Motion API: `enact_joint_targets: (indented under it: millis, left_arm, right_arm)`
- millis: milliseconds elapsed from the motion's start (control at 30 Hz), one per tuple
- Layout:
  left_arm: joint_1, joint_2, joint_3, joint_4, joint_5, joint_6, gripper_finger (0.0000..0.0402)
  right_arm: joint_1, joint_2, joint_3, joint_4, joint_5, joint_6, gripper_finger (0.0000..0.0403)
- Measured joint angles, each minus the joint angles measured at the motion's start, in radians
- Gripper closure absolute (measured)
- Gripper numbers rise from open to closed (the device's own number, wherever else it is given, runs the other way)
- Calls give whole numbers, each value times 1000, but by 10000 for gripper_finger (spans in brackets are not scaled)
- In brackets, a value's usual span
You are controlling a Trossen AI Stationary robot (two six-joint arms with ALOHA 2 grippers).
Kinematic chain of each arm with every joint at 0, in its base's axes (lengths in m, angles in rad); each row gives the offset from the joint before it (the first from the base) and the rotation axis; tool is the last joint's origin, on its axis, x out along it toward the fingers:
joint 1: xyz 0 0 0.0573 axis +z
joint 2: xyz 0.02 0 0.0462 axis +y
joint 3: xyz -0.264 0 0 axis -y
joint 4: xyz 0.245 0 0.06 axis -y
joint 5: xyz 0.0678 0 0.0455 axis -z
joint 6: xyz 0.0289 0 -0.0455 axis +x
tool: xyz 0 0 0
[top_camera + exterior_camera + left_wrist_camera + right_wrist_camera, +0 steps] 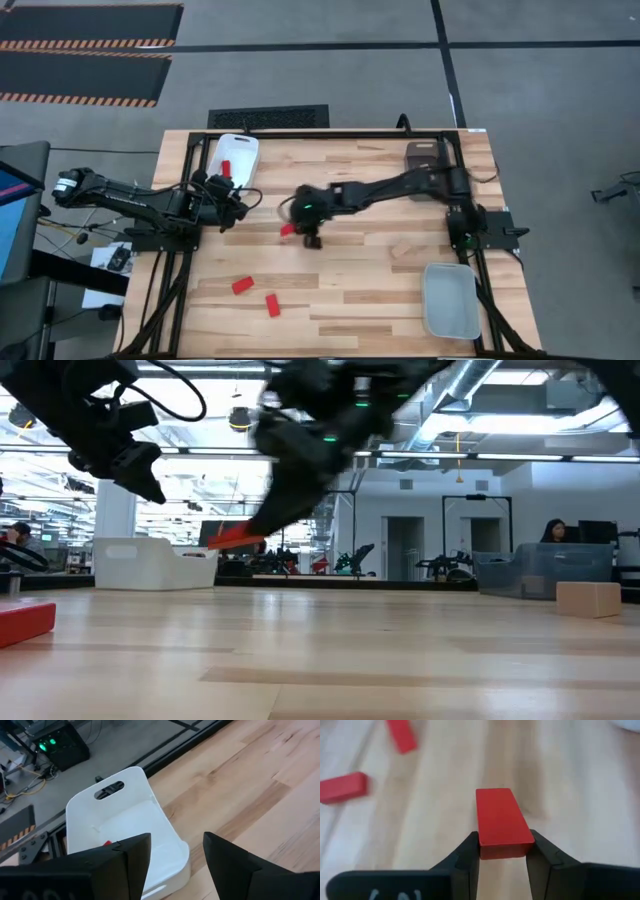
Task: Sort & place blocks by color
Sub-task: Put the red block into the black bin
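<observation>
My right gripper [300, 232] reaches over the table's middle and is shut on a red block [502, 822], which shows above the tabletop in the low view [235, 537]. Two more red blocks [242, 285] [272, 304] lie flat on the wood toward the near edge, left of centre. A further red block [227, 167] lies inside the white tray [240, 150] at the far left. A pale wood block [590, 598] rests flat on the table's right side. My left gripper [176, 850] hangs open beside the white tray [130, 820], touching nothing. My right gripper pinches the red block between its two fingers, which lie on the long sides near one end [485, 851]. The rest of the block sticks out ahead of the fingertips [465, 855]. The fingers slant down from above. The block is lifted clear of the table, slightly tilted.
A brown tray [425, 155] sits at the far right corner and a clear tray [450, 300] at the near right. The table's middle and near-centre wood is bare. People and equipment show in the room beyond the far edge.
</observation>
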State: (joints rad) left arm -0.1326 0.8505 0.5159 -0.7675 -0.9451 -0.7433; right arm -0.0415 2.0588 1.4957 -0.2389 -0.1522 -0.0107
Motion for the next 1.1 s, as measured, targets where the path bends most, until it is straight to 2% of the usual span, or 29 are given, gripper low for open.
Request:
enact_joint_targets:
  millis: [100,200,300,433,500,600,700,833,1100]
  left_arm:
    - [0,0,0,24,10,-12,229]
    - [-1,0,0,74,35,-9,229]
    - [-13,7,0,152,43,21,229]
    - [-31,33,0,260,52,108,229]
    - [-38,55,0,294,53,152,229]
    - [-39,97,0,340,68,201,229]
    - [-39,142,0,383,90,236,229]
    - [-37,189,0,444,110,282,228]
    - [-30,246,0,554,184,388,228]
  right_arm:
    - [-9,-171,-207,64,132,57,284]
    - [-6,-344,-354,42,284,107,284]
    - [1,-515,-439,-89,456,169,284]
    - [-2,-699,-480,-409,753,311,284]
    - [-19,-766,-500,-552,853,410,284]
    - [-83,-841,-536,-727,849,563,284]
    - [-158,-884,-599,-788,837,644,284]
    - [-279,-904,-670,-780,793,648,284]
    - [-553,-834,-768,-747,592,521,284]
